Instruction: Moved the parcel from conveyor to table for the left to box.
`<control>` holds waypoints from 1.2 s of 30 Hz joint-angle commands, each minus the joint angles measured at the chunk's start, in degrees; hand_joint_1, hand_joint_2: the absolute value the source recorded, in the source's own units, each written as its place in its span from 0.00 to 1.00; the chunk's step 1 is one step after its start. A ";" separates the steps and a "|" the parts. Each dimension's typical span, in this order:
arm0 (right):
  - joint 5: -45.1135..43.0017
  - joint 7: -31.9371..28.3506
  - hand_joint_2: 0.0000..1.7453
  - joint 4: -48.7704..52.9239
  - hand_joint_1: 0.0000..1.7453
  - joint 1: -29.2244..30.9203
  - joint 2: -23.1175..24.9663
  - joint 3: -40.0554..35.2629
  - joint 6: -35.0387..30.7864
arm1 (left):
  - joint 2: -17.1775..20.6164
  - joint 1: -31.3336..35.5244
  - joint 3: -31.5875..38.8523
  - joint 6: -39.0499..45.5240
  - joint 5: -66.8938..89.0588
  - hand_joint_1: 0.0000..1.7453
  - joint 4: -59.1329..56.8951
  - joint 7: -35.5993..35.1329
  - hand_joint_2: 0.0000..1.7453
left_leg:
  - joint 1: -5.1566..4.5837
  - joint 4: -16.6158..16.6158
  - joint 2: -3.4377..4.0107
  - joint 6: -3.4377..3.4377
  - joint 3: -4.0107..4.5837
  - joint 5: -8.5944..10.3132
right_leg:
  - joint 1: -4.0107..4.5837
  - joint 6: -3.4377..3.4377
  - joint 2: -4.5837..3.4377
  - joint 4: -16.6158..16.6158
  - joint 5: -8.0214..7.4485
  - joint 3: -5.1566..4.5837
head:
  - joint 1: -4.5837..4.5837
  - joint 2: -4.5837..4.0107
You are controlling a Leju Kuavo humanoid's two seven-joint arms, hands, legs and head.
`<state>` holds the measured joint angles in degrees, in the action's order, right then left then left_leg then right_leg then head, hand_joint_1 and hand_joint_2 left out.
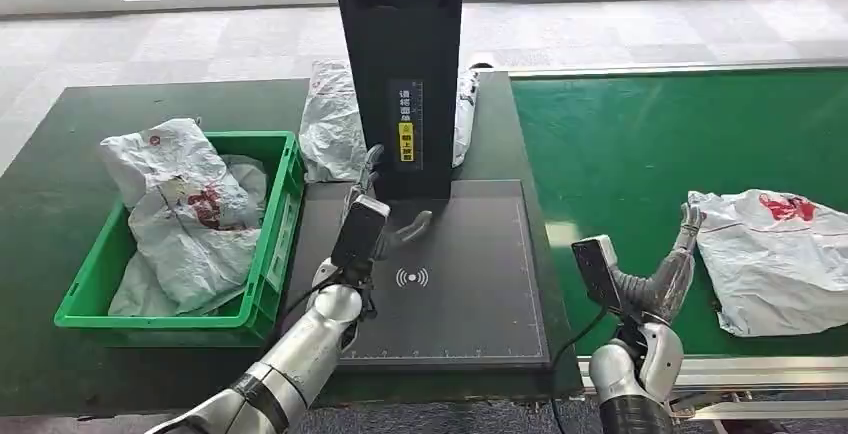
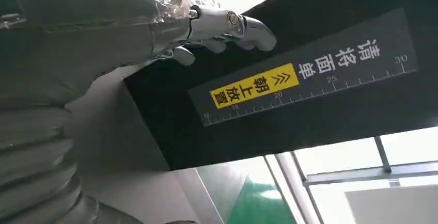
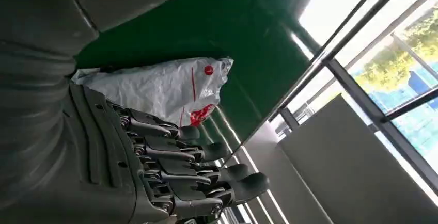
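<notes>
White parcel (image 1: pixel 776 259) lies on conveyor (image 1: pixel 640 144) beside empty, spread right robot hand (image 1: pixel 672 272).

Parcel (image 1: pixel 780 259) on conveyor (image 1: pixel 640 154) ran off pic's right edge. Grey bag (image 1: pixel 335 119) partly hid behind scanner post (image 1: pixel 400 64). Post label text (image 1: pixel 407 124) readable in left wrist view.

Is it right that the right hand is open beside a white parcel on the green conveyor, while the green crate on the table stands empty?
Not quite: the green crate already holds white parcels, as the head view shows. The right hand is open beside the white parcel on the conveyor.
</notes>
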<state>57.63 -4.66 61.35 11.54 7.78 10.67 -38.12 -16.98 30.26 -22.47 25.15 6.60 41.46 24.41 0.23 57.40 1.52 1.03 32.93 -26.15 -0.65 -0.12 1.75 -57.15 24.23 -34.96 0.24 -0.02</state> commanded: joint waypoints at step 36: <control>23.42 16.74 1.00 -39.70 0.00 14.30 -17.18 7.85 4.15 | 8.88 -11.42 5.92 3.08 4.39 0.00 14.75 -0.07 1.00 | 0.01 -0.06 -0.10 -0.15 -0.05 -0.02 | -0.15 -0.04 -0.14 0.08 -0.04 0.08 | 0.00 0.00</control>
<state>81.31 12.31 26.73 22.66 -9.05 17.73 -34.64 -9.49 17.80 -18.73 28.52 11.15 57.90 24.65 0.22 57.40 1.40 0.89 33.01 -26.13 -0.81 -0.19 1.87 -57.15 24.21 -34.97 0.24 -0.02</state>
